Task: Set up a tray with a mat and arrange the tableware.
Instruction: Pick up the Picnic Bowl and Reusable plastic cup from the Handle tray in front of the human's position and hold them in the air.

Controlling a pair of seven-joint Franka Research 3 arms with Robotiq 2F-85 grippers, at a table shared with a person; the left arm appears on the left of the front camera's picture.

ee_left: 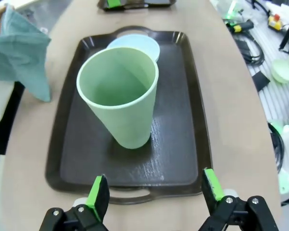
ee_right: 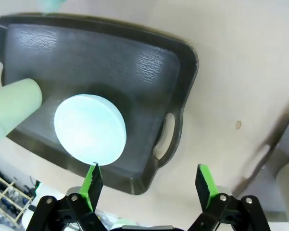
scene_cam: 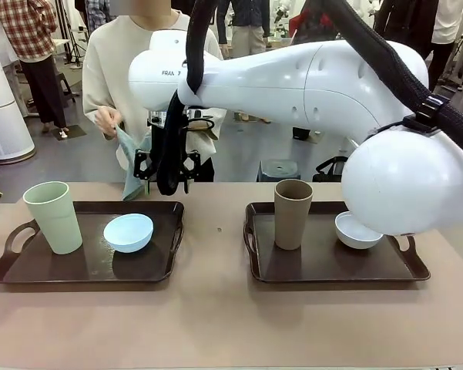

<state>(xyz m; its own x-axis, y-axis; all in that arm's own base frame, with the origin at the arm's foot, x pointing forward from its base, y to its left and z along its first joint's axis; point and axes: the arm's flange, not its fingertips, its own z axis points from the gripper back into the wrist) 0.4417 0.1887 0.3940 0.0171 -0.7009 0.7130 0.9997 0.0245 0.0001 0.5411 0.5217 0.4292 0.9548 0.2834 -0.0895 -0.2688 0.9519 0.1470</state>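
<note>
Looking across the tan table (scene_cam: pixel 216 324), I have the right arm (scene_cam: pixel 293 81) reaching over from its own side to the far edge of the left tray (scene_cam: pixel 77 282). That dark brown tray and its twin, the right tray (scene_cam: pixel 331 279), lie side by side with a bare strip of table between them. At the far side a person's hand (scene_cam: pixel 108 119) holds a teal cloth (scene_cam: pixel 131 173) hanging just beyond the left tray, clear of both trays.

On the left tray the pale green tumbler (scene_cam: pixel 54 216) stands upright near the left handle, with the light blue bowl (scene_cam: pixel 129 232) beside it towards the middle of the table, the two close but apart. On the right tray the brown tumbler (scene_cam: pixel 293 213) stands upright at the left end, and the white bowl (scene_cam: pixel 357 231) sits to its right, partly hidden behind the arm's elbow.

From the left wrist camera, the left gripper (ee_left: pixel 155 175) is spread wide with nothing between its green pads, hovering over the near handle of the left tray, the green tumbler ahead of it. From the right wrist camera, the right gripper (ee_right: pixel 148 173) is likewise wide apart and holding nothing, looking down over the tray's rim beside the blue bowl.
</note>
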